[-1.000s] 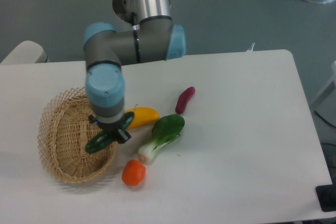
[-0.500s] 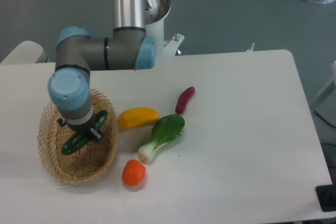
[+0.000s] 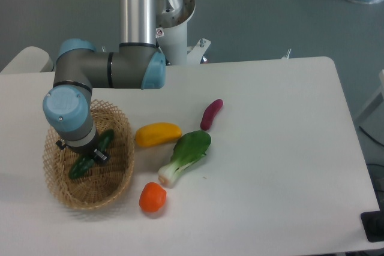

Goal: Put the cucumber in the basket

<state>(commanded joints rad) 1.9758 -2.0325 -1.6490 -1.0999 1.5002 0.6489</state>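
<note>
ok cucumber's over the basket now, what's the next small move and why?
Probably open the fingers and let go. The cucumber hangs tilted inside the outline of the basket, low over its woven floor, with the gripper closed around its middle. Both ends look clear of the rim, so a short drop should land it inside. How far it sits above the floor can't be told from this one view.

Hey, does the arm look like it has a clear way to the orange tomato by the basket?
Probably yes. The tomato sits in the open beside the basket, nothing over it. But the gripper holds the cucumber, so it must let go first.
</note>
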